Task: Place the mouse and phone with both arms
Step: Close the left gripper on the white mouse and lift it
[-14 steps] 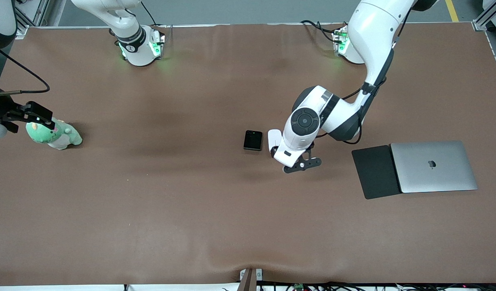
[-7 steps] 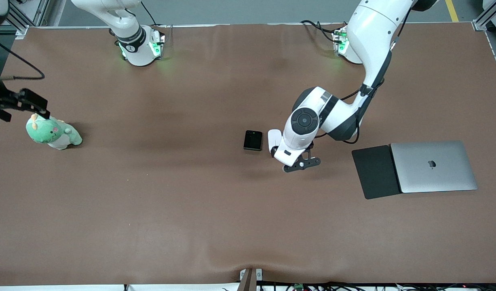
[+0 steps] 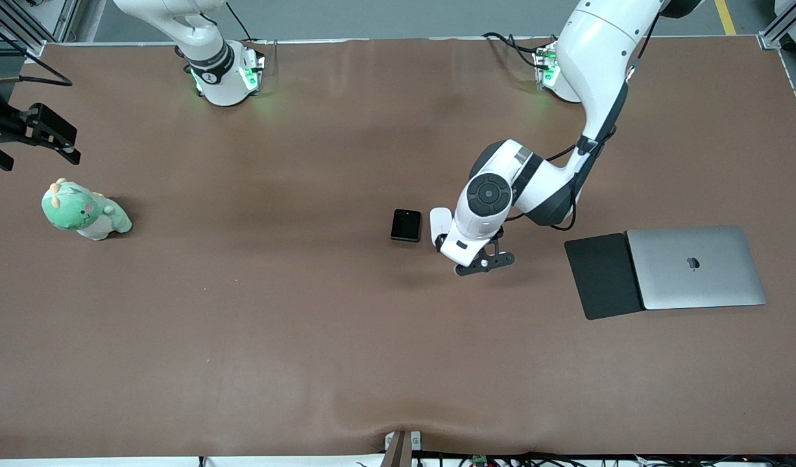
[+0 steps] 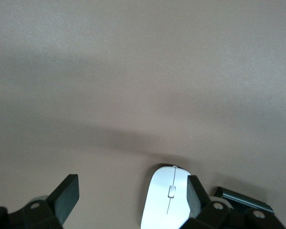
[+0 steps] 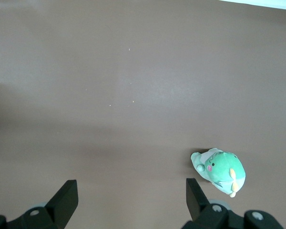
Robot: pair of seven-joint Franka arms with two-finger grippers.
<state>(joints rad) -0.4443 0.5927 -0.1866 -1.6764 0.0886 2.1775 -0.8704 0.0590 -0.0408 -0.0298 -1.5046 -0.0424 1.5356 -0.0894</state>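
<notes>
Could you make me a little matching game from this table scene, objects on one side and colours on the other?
Things:
1. mouse
2. phone
3. plush toy
4. laptop

Colours:
A. silver
B. green
C. white
D. black

Pairs: 1-C, 2-D, 3-B, 4-A

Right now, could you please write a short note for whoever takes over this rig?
Left end effector: open, empty, low over the table just beside the mouse, not around it.
Right end effector: open, empty, up near the plush toy at the right arm's end.
Phone: flat on the table beside the mouse.
Mouse pad and laptop lie toward the left arm's end.
Done: nothing grasped.
Left: pick up and place both mouse and phone.
</notes>
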